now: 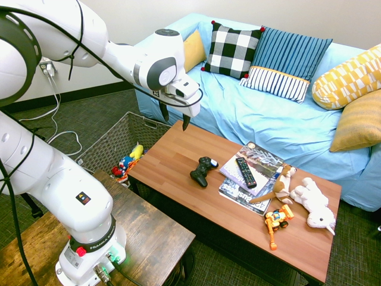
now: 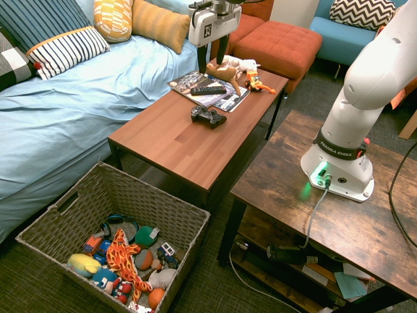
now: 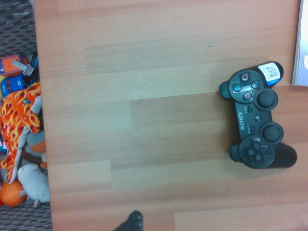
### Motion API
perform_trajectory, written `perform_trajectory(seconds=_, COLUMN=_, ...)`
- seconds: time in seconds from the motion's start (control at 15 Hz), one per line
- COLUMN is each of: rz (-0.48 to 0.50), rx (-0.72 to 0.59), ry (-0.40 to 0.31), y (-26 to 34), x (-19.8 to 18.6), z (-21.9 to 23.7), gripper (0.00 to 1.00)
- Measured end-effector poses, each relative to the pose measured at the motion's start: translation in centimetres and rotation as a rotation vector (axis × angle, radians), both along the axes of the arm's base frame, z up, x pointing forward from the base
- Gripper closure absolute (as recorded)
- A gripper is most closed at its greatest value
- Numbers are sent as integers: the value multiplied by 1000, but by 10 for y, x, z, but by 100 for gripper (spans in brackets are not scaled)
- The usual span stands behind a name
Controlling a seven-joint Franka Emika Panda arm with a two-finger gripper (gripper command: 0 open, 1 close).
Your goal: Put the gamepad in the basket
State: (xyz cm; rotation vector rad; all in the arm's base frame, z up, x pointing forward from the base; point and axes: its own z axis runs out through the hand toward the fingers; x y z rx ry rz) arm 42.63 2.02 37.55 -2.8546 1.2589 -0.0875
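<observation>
Gripper (image 1: 175, 117) hangs above the wooden coffee table (image 1: 178, 152), fingers spread apart and holding nothing. Going left to right in the first exterior view: basket (image 1: 110, 138) full of toys on the floor, then the gamepad (image 1: 202, 170) flat on the tabletop, just beside the magazines (image 1: 250, 173) with the TV remote (image 1: 245, 171) on top

White jointed robot arm reaching forward from its base, wrist bent downward; black two-fingered claw (image 1: 174, 117) empty, fingers parted, pointing toward 6 o'clock in mid-air.
</observation>
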Motion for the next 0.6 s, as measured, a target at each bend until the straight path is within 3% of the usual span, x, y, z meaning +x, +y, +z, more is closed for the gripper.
perform_trajectory(seconds=0.33, rz=-8, rx=-21, ry=20, y=-11, x=4, z=-13, gripper=0)
perform_trajectory(seconds=0.6, rz=-17, rx=-26, ry=14, y=-34, x=18, z=-54, gripper=0)
